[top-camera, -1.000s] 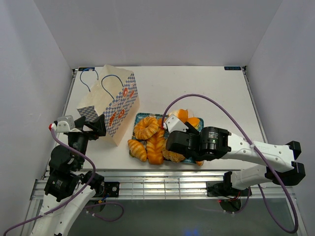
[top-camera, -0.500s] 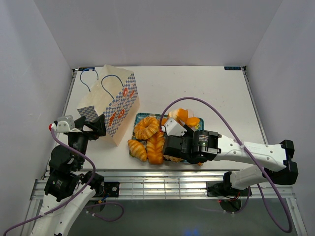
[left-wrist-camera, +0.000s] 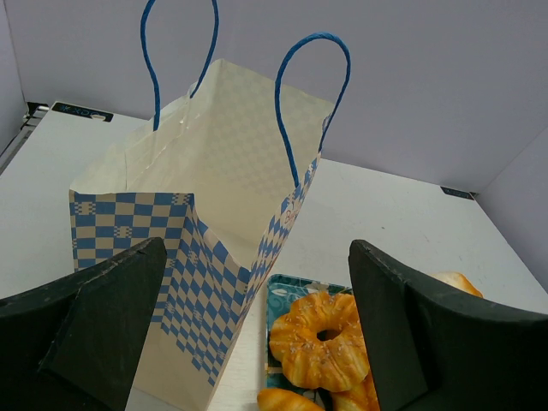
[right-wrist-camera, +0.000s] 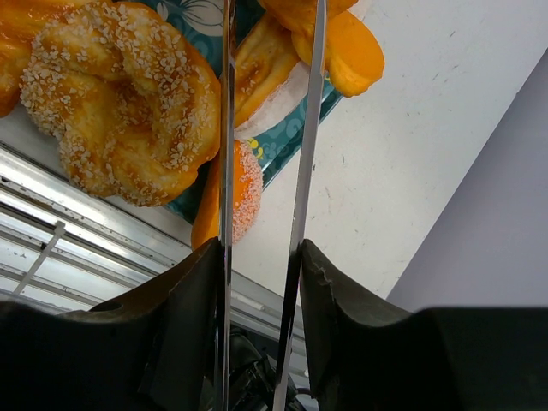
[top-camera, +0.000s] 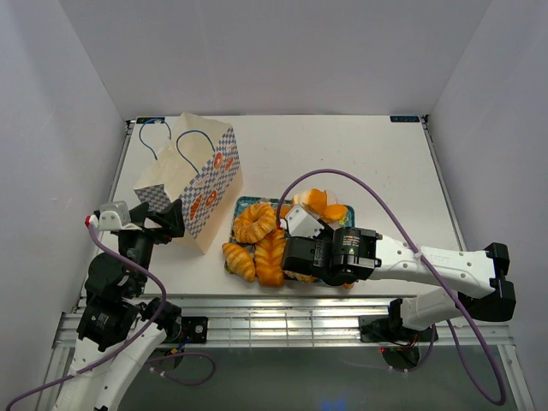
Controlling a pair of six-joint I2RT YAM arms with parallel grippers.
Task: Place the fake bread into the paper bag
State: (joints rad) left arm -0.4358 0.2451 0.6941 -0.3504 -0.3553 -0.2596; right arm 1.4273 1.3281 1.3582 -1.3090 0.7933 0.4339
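Note:
The paper bag (top-camera: 195, 178) stands upright and open at the table's left; the left wrist view looks into its cream inside (left-wrist-camera: 231, 188). The fake bread (top-camera: 257, 224), several glossy golden pastries, lies on a teal floral tray (top-camera: 243, 204). My left gripper (top-camera: 171, 218) is open and empty, near the bag's front corner (left-wrist-camera: 257, 257). My right gripper (top-camera: 289, 261) hangs low over the tray's near side. Its thin metal fingers (right-wrist-camera: 226, 128) stand a small gap apart with nothing between them. A sugared ring doughnut (right-wrist-camera: 120, 103) lies just left of them.
A glossy ring pastry (left-wrist-camera: 321, 338) on the tray (left-wrist-camera: 287, 295) sits right of the bag. Orange buns (top-camera: 321, 204) lie at the tray's far right. The table's metal front rail (top-camera: 274, 321) runs just below the tray. White walls close in the table on three sides.
My right arm has slid a little left and toward the near edge over the tray. The left arm and the bag have not moved.

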